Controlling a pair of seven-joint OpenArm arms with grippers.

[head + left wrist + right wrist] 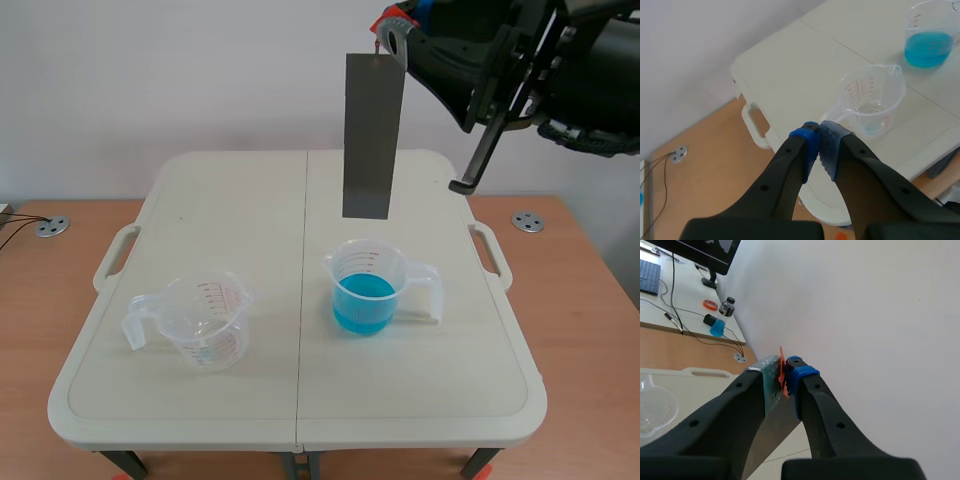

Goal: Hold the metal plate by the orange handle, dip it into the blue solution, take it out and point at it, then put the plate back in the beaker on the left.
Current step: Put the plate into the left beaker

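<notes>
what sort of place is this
Probably a robotics lab or test room: a white folding table, a clear beaker, a beaker of blue solution, and a monitor and keyboard nearby.

White folding table [420, 400], seam down the middle, a carry handle at the left [112, 258] and right [492, 255] edges. It stands on a wooden desk [590, 330]. The desk has two round metal cable ports, left [52, 226] and right [527, 221]. Thin cables [14, 222] run to the left one. A farther desk by the wall holds a monitor [705, 247], keyboard [649, 276], orange tape roll [710, 304], small bottle [727, 306] and blue cup [717, 328].
</notes>
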